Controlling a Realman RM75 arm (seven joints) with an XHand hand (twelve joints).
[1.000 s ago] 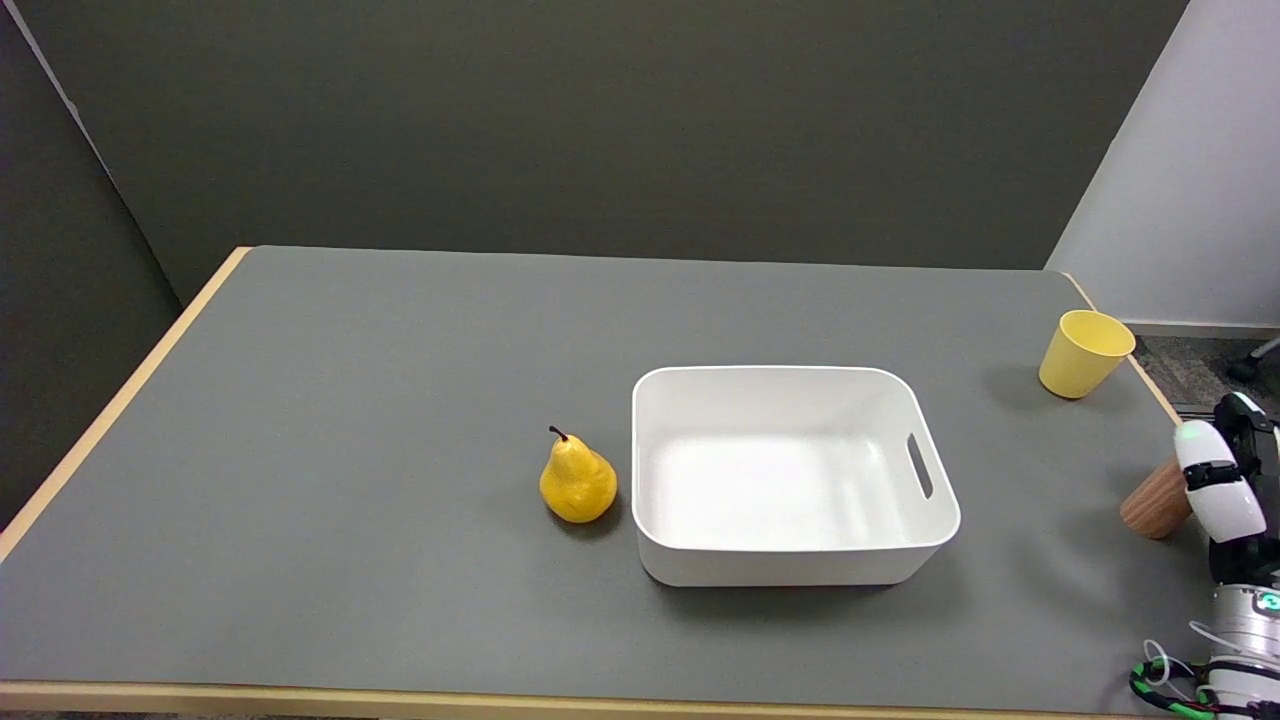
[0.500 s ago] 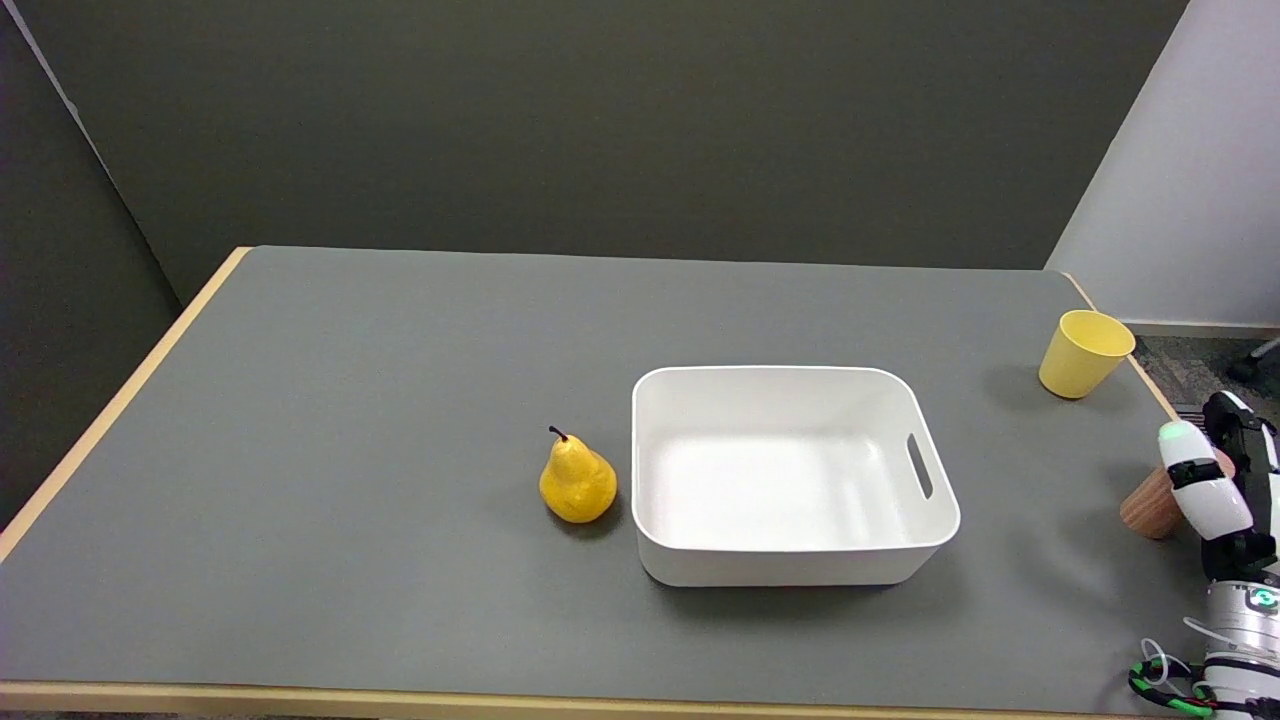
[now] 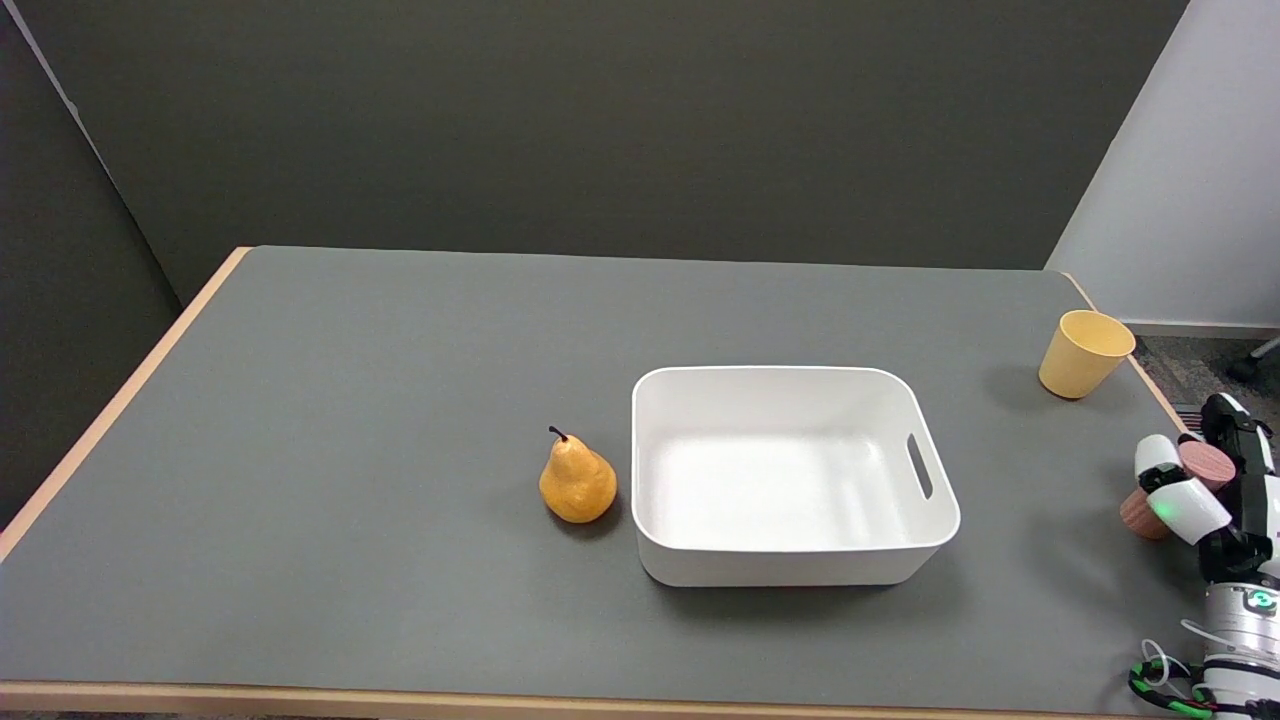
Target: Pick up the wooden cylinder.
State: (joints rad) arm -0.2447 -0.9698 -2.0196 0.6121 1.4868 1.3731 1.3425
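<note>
Where fingers (image 3: 1175, 500) cross it, wooden cylinder (image 3: 1204, 461) stands upright.

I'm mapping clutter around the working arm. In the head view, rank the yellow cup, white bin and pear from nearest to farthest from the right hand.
Measured from the right hand, at the table's right edge around the wooden cylinder:
1. Yellow cup, behind the hand, near the right edge.
2. White bin, to the hand's left, mid-table.
3. Pear, beyond the bin's left side.
</note>
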